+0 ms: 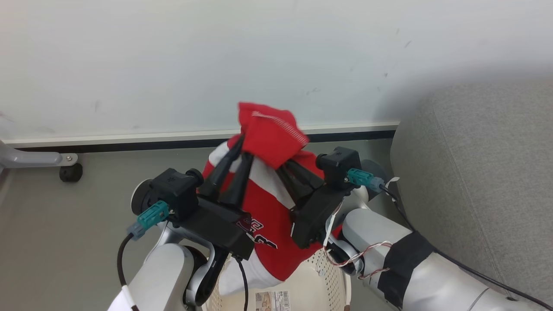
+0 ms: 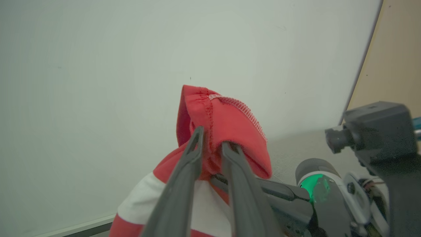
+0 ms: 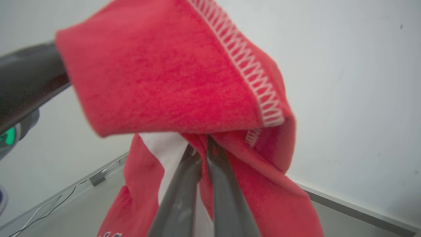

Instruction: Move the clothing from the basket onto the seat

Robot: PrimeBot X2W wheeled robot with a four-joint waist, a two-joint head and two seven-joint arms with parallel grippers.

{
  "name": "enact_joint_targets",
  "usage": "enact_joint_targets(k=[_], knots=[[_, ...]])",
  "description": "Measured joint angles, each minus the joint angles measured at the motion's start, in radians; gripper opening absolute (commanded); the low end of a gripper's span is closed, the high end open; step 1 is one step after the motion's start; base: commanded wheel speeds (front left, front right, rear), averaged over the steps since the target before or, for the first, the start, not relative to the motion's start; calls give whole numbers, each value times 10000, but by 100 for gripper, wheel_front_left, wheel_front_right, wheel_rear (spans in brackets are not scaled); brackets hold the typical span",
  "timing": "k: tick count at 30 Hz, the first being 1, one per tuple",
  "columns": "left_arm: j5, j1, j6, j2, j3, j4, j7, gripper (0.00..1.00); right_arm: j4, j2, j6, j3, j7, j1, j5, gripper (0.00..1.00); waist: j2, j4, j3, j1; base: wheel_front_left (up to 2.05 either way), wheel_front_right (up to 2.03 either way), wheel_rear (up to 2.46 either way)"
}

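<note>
One castor (image 1: pixel 70 172) left, grey seat (image 1: pixel 484 172) right

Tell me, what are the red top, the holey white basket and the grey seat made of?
The clothing: soft, matte, slightly fuzzy fabric, perhaps cotton or a blend; it droops limply and has zigzag-stitched hems. The basket: smooth cream plastic, seemingly, with rows of moulded holes. The seat: light-grey woven upholstery, matte, finely textured, with a stitched seam.
</note>
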Motion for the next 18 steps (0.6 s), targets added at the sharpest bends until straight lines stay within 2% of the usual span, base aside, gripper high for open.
enact_joint_targets(k=[18], knots=[[280, 935, -113, 481, -627, -276, 261, 100, 1239, -8, 165, -548, -165, -100, 173, 0, 0, -276, -18, 0, 0, 0, 0]])
